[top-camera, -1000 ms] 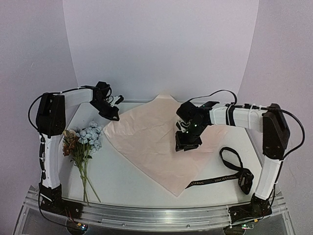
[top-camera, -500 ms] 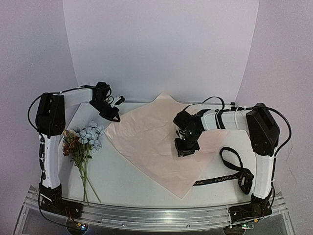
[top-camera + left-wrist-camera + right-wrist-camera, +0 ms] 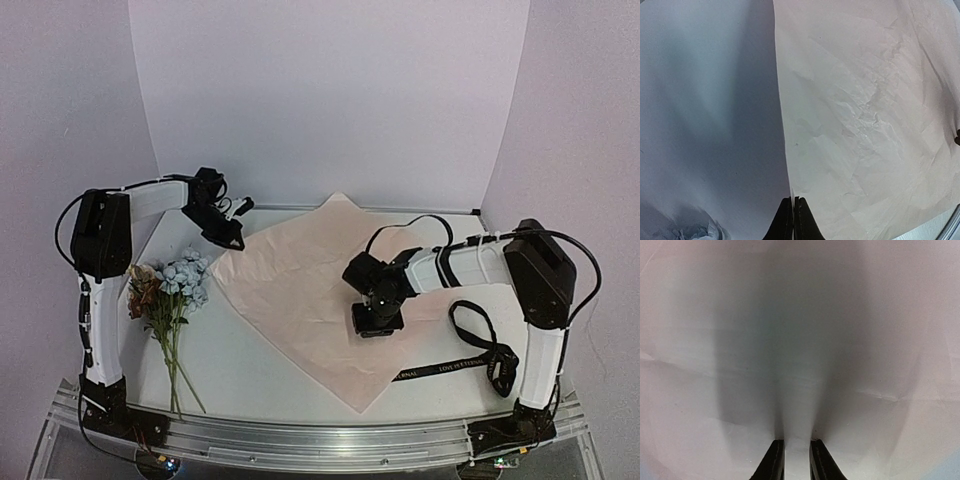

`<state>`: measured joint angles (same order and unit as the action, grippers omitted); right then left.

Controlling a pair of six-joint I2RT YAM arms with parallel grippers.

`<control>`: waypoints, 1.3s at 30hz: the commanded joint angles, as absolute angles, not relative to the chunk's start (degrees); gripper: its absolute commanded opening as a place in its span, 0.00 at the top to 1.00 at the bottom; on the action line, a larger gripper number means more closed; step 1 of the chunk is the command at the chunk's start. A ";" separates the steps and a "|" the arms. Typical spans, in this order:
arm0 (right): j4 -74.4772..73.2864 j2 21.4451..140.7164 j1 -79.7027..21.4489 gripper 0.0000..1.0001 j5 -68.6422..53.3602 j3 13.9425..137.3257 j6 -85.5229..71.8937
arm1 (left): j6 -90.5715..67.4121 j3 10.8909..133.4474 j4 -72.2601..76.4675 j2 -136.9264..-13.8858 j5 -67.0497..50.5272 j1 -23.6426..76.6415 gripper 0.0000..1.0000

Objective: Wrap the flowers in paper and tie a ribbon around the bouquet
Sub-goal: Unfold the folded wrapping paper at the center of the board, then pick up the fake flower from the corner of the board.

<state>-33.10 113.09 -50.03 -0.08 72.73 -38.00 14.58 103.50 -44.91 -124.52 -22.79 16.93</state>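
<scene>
The pink paper [image 3: 290,285] lies spread like a diamond in the middle of the table. At its left corner my left gripper [image 3: 232,240] is shut on the paper's edge [image 3: 785,150], which runs straight into the closed tips [image 3: 793,200]. My right gripper [image 3: 377,322] points down onto the right half of the paper [image 3: 800,315], its fingers [image 3: 797,442] drawn close with a narrow ridge of paper between them. The flowers [image 3: 170,290] lie on the left, blooms far and stems near; some pale blooms [image 3: 690,231] also show in the left wrist view. Right of the paper, the black ribbon [image 3: 470,345] lies looped.
A metal rail [image 3: 300,440] runs along the near edge, with both arm bases on it. White walls close the back and sides. The right arm's forearm [image 3: 470,262] reaches over the paper's right corner just beyond the ribbon's loop.
The right gripper slid left and nearer across the paper while its jaws narrowed. The paper shifted with it, its near corner moving closer. The left gripper stayed shut on its corner.
</scene>
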 commanded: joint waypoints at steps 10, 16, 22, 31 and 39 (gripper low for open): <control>-38.42 110.38 -54.90 0.77 1.58 72.20 -45.21 | 6.53 95.73 -37.78 -117.56 -10.89 16.79 0.71; -43.00 108.39 -53.78 0.68 -3.64 77.10 -44.10 | -6.67 93.48 -32.54 -110.84 7.24 16.81 0.17; -47.36 105.69 -53.64 0.57 -6.48 80.38 -39.58 | -30.20 83.28 -37.28 -97.43 18.29 16.44 0.00; -47.55 99.71 -52.55 0.32 -7.44 76.76 -35.18 | -52.73 56.50 -44.11 -77.14 18.40 16.80 0.00; -46.98 97.73 -49.32 0.17 -9.49 72.40 -34.90 | -63.49 42.28 -46.61 -64.36 16.03 20.87 0.00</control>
<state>-46.40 100.00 -51.27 -8.30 74.29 -35.50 -54.89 45.10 -45.67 -69.14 16.53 18.04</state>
